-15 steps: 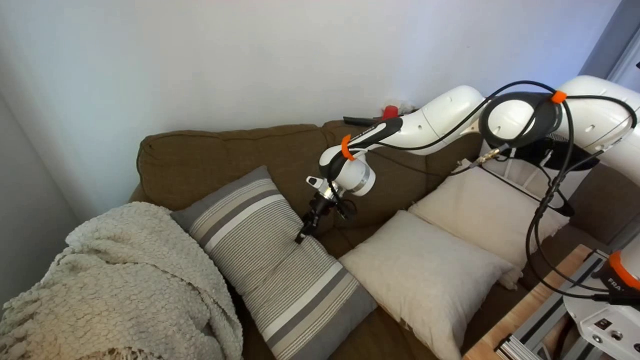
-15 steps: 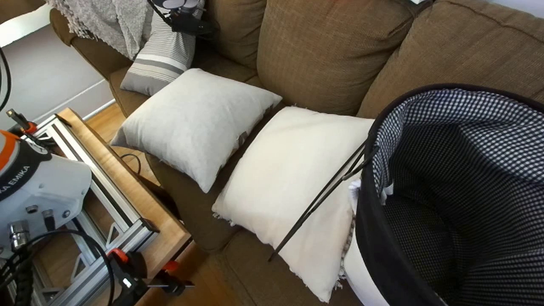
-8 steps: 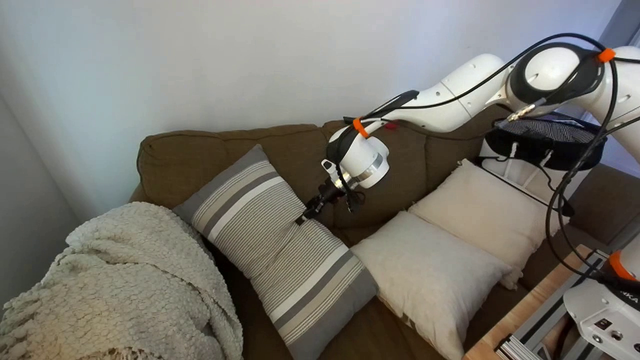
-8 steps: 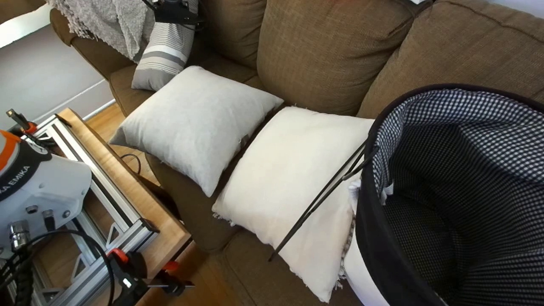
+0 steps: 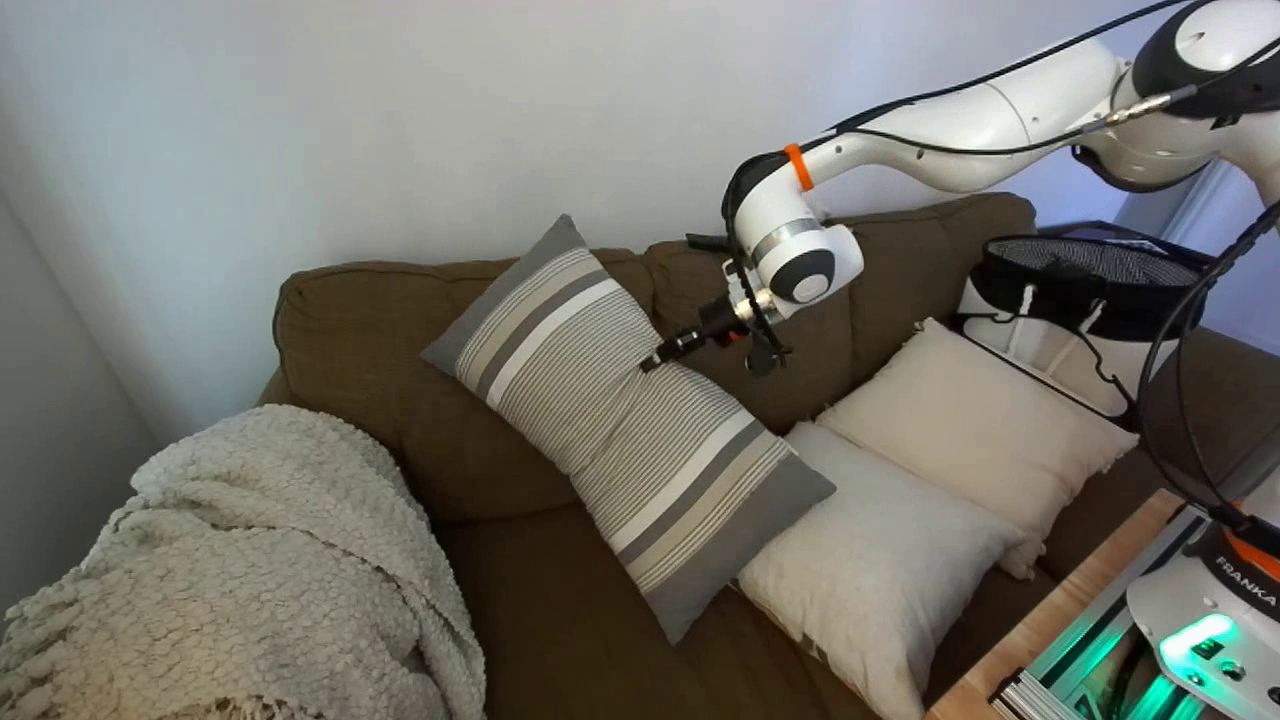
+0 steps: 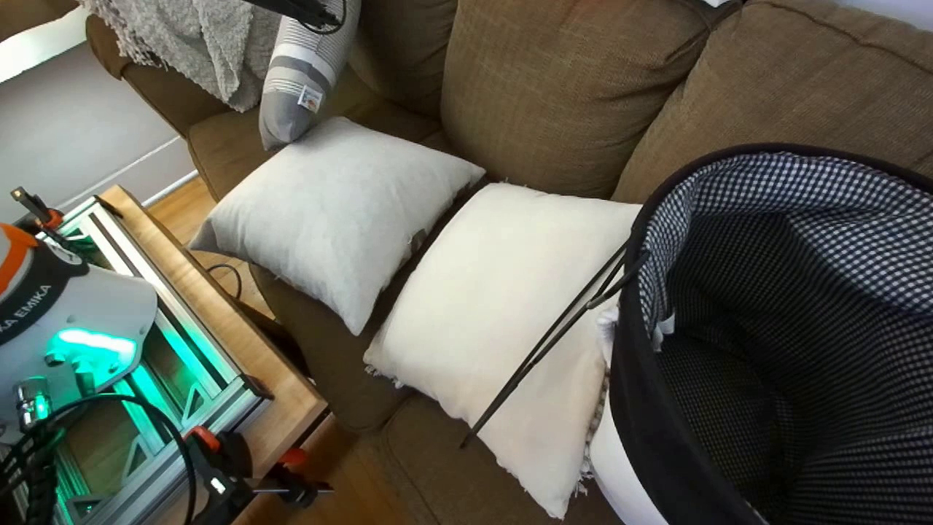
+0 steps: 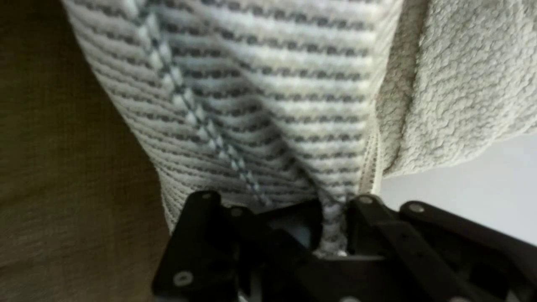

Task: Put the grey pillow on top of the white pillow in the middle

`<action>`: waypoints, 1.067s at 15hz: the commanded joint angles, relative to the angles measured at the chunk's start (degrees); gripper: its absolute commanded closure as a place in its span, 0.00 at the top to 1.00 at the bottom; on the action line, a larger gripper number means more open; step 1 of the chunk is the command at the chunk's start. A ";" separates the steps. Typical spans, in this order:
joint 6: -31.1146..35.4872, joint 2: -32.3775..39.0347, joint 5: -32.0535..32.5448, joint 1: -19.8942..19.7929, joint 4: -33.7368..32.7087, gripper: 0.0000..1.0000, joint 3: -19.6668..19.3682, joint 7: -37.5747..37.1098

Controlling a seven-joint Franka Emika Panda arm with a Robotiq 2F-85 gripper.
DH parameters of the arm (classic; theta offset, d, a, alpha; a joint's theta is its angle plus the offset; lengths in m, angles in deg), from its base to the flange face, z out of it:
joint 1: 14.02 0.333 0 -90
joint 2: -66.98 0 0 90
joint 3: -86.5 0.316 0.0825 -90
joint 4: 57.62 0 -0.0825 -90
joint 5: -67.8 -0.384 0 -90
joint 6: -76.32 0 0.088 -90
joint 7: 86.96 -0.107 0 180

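At the sofa (image 5: 520,590) I count three pillows: the grey pillow (image 5: 620,440) with one label (image 6: 310,98), tilted, pinched in the gripper (image 5: 648,366); to its right the white pillow (image 5: 880,560), then the cream pillow (image 5: 980,405). The base (image 5: 1225,610) reads "FRANKA".

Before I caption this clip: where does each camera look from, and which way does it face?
In an exterior view: high in front of the sofa, facing the wall behind; arm, gripper and base show.
In an exterior view: above the basket, facing along the sofa toward the blanket; base and the arm's cropped end show.
Wrist view: on the wrist, looking past the fingers at the pinched grey pillow.
Both exterior views share the grey pillow, white pillow, blanket and base.
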 commanded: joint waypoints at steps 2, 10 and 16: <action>0.01 -0.77 -1.56 -3.42 1.05 0.01 1.61 1.51; 3.63 -5.68 -19.00 -10.24 -0.06 0.00 -0.65 8.51; 8.28 -4.76 -28.32 -6.93 -0.85 0.00 -12.99 10.01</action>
